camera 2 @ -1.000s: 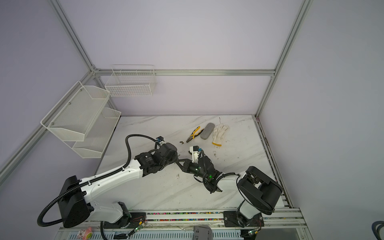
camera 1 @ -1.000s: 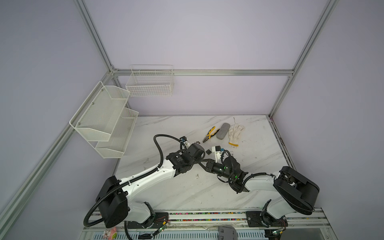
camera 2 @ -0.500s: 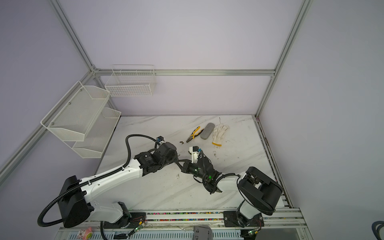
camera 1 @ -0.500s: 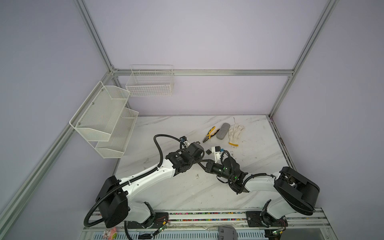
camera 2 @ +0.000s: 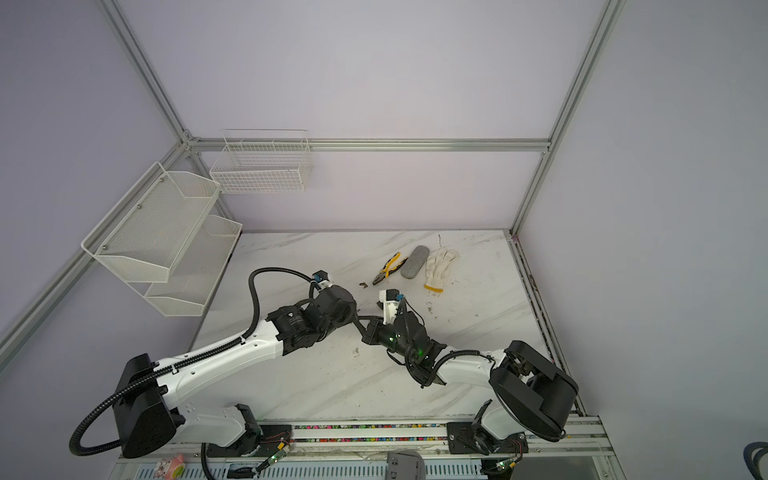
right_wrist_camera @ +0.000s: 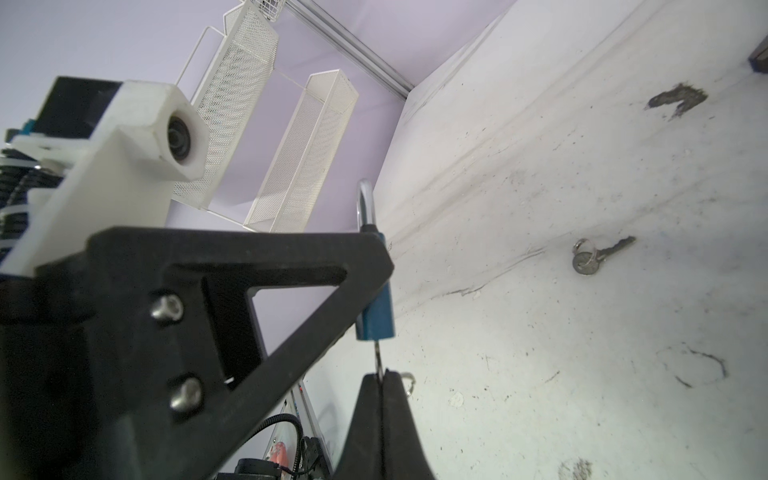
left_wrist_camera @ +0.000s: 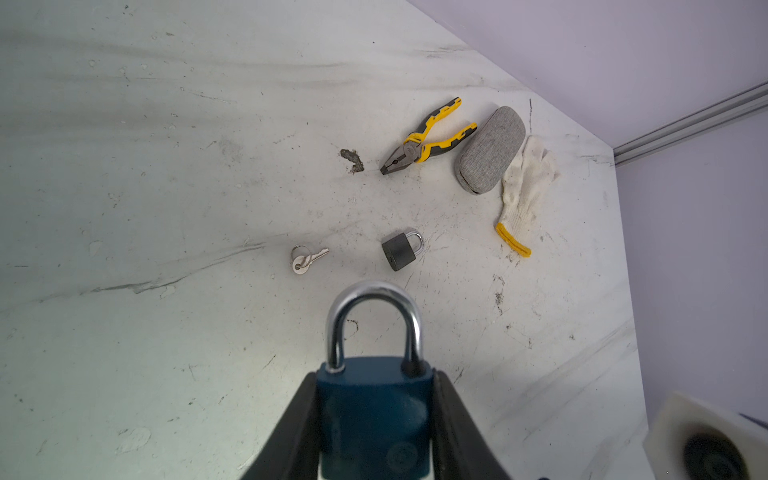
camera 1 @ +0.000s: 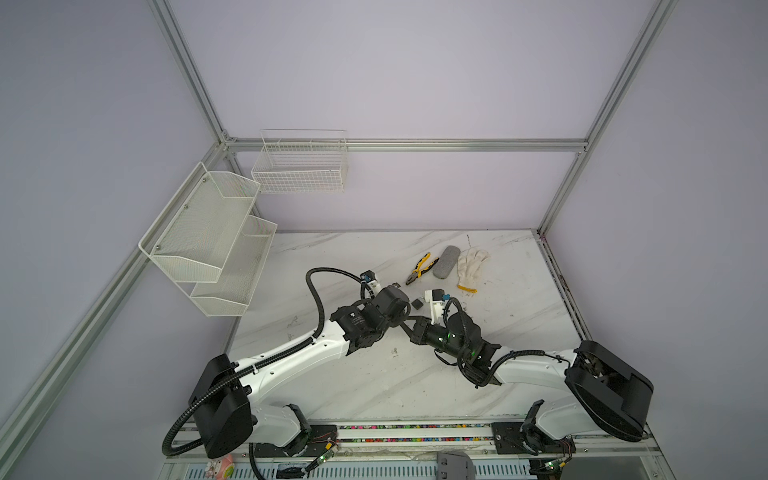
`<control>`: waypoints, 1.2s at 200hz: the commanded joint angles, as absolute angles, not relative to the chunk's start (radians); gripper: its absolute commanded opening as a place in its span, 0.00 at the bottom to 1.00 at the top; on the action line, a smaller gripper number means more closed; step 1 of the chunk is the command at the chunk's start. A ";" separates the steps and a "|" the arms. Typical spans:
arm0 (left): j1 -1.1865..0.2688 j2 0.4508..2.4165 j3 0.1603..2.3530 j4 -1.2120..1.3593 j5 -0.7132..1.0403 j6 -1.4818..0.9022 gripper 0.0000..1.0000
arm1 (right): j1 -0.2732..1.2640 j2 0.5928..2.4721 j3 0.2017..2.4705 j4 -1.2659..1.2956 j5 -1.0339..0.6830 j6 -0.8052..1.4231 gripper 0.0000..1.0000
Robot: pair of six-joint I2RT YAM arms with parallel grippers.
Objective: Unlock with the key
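Note:
A blue padlock with a closed silver shackle is clamped by its sides in my left gripper, above the table. From below, my right gripper is shut on a key. The key's thin blade runs up into the underside of the blue padlock, and its ring pokes out beside the fingertips. The key's head is hidden between the pads. In both top views the left arm and right arm meet at mid-table.
On the marble table lie a spare key on a ring, a small grey padlock, yellow pliers, a grey case and a white glove. White mesh shelves and a wire basket hang on the walls.
The right gripper has closed the last bit onto the key. The left arm has stayed almost still, while the right arm's elbow has swung outward and its gripper has turned a little, with the padlock and key in the same place.

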State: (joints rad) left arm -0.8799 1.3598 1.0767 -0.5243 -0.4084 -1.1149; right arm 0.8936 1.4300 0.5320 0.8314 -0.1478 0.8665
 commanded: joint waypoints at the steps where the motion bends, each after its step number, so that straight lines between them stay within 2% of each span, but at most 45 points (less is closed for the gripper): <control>1: -0.949 1.304 1.067 -0.476 -0.233 -1.113 0.00 | 0.879 1.388 0.594 0.832 -0.008 0.821 0.00; 63: -0.937 1.274 1.042 -0.412 -0.304 -1.152 0.00 | 0.879 1.392 0.559 0.853 -0.053 0.844 0.00; 95: -0.916 1.267 1.029 -0.358 -0.337 -1.163 0.00 | 0.879 1.386 0.546 0.832 -0.087 0.855 0.13; 158: -0.864 1.293 1.043 -0.326 -0.364 -1.149 0.00 | 0.879 1.378 0.558 0.765 -0.168 0.923 0.31; 189: -0.857 1.297 1.038 -0.325 -0.375 -1.149 0.00 | 0.879 1.342 0.592 0.672 -0.161 0.955 0.32; 212: -0.854 1.298 1.034 -0.326 -0.388 -1.150 0.00 | 0.879 1.311 0.601 0.593 -0.122 0.949 0.38; 240: -0.853 1.302 1.041 -0.330 -0.391 -1.147 0.00 | 0.879 1.289 0.607 0.560 -0.100 0.928 0.39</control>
